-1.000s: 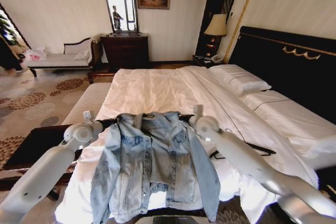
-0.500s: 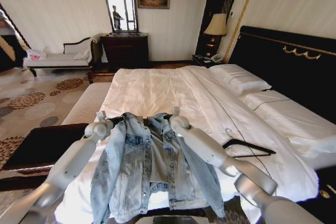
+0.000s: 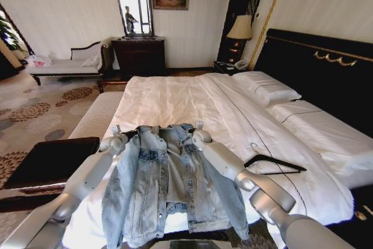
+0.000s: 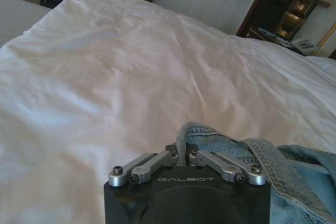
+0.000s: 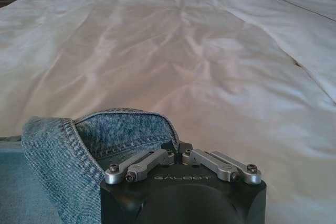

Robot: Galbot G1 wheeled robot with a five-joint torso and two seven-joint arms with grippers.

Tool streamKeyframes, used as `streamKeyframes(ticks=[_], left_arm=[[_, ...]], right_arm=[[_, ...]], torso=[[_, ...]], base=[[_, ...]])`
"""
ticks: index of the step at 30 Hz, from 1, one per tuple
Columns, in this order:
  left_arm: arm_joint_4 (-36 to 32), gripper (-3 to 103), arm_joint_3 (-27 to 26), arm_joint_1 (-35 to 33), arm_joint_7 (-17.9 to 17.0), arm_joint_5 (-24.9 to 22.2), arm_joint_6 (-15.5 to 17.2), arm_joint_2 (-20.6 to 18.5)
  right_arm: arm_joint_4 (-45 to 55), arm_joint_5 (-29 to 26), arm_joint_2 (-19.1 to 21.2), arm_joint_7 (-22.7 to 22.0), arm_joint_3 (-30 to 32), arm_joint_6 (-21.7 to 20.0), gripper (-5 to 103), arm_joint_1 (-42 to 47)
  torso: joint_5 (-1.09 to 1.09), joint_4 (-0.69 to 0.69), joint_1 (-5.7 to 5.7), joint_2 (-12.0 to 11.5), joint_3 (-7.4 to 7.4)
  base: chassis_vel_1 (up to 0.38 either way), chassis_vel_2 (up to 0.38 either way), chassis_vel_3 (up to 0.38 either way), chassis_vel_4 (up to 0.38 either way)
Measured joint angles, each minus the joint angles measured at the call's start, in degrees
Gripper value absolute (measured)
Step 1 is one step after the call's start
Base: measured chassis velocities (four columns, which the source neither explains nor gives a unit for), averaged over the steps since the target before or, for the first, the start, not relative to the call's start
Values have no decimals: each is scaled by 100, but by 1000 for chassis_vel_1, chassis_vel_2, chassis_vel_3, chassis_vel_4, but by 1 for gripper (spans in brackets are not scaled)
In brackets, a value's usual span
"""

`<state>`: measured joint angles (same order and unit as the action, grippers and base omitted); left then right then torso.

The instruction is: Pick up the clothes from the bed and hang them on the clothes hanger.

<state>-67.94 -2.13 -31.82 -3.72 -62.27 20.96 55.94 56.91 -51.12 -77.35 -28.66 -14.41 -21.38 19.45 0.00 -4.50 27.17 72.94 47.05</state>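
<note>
To the left of the bed [image 3: 175, 94] there is a patterned carpet [image 3: 35, 115], and far behind it a pale daybed [image 3: 64, 65] stands at the wall. Beside the bed's left edge is a pale bench [image 3: 96, 115]. The left claw [image 3: 123, 135] is clenched on the left shoulder of the denim jacket [image 3: 169, 185], and the jacket hangs open-fronted over the foot end of the white sheet. The right claw [image 3: 193, 130] is clenched on the other shoulder. In both wrist views the word "GALBOT" is printed on the black claw body. To the right of the jacket the black clothes hanger [image 3: 274, 162] lies flat on the sheet. Further right are white pillows [image 3: 265, 88] and the black headboard [image 3: 326, 68]; a lamp [image 3: 239, 28] stands at the back, beyond the bed.
</note>
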Motion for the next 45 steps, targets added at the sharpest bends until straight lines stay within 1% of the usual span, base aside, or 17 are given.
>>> streamKeyframes(ticks=[5, 12, 15, 18, 21, 24, 25, 26, 27, 30, 34, 36, 37, 39, 40, 43, 45], left_arm=[[281, 3, 65, 181, 17, 30, -82, 139], [619, 3, 141, 330, 7, 316, -528, 314], [500, 8, 125, 255, -6, 316, -558, 284], [120, 19, 39, 42, -29, 295, -559, 125], [-130, 30, -14, -99, -30, 255, -508, 14], [-604, 45, -135, -380, -33, 290, -426, -183], [-604, 45, -135, -380, -33, 290, -426, -183], [-722, 45, -191, -436, -41, 316, -422, -227], [-1012, 57, -352, -579, -84, 366, -428, -345], [-1441, 62, -661, -823, -206, 472, -492, -512], [-2368, 84, -1326, -1862, -423, 1151, -735, -854], [-2504, 84, -1432, -2090, -405, 1303, -797, -876], [-2817, 89, -1760, -2649, -312, 1671, -949, -864], [-3230, 98, -2332, -3515, -169, 2064, -1143, -623], [-3230, 98, -2332, -3515, -169, 2064, -1143, -623], [-3781, 100, -3210, -4858, 30, 2416, -1410, -37], [-3937, 100, -3475, -5180, 84, 2458, -1507, 130]], right_arm=[[-99, 116, -27, 82, 30, 38, 2, -49], [-195, 279, -75, 186, 58, 88, -2, -51], [-110, 325, -34, 194, 30, 88, 7, 16], [129, 334, 62, 198, -22, 93, 23, 126], [264, 321, 129, 198, -55, 93, 28, 174], [674, 214, 331, 223, -105, 100, 44, 288], [674, 214, 331, 223, -105, 100, 44, 288], [783, 211, 393, 223, -105, 120, 44, 320], [1062, 253, 544, 223, -101, 186, 55, 393], [1519, 367, 838, 225, -70, 275, 61, 511], [2644, 992, 1875, 357, 343, 550, 82, 1143], [2779, 1106, 1987, 412, 431, 610, 82, 1256], [3139, 1294, 2179, 560, 614, 735, 88, 1550], [3567, 1422, 2298, 742, 787, 840, 97, 1946], [3567, 1422, 2298, 742, 787, 840, 97, 1946], [4066, 1816, 2321, 1028, 997, 990, 100, 2625], [4179, 1915, 2308, 1110, 1034, 1015, 100, 2805]], torso=[[0, -2, 1, 0, 0], [0, -1, 1, 0, 0], [0, -1, 1, 0, 0], [0, -1, 1, 0, 0], [1, 1, 1, 0, -1], [0, 1, 0, 0, -1], [0, 1, 0, 0, -1], [-1, 0, 0, 0, -1], [0, -2, 1, 0, -1], [2, -1, 1, 0, -1], [0, -1, 0, 1, -2], [-2, -4, 0, 1, -2], [-1, -6, -1, 1, -2], [3, -6, -1, 2, -2], [3, -6, -1, 2, -2], [-2, 6, -1, 1, -2], [1, 7, -2, 1, -2]], base=[[0, 0, 0, 0], [0, 0, 0, 0], [0, 0, 0, 0], [0, 0, 0, 0], [0, 0, 0, 0], [0, 0, 0, 0], [0, 0, 0, 0], [0, 0, 0, 0], [0, 0, 0, 0], [0, 0, 0, 0], [0, 0, 0, 0], [0, 0, 0, 0], [0, 0, 0, 0], [0, 0, 0, 0], [0, 0, 0, 0], [0, 0, 0, 0], [0, 0, 0, 0]])
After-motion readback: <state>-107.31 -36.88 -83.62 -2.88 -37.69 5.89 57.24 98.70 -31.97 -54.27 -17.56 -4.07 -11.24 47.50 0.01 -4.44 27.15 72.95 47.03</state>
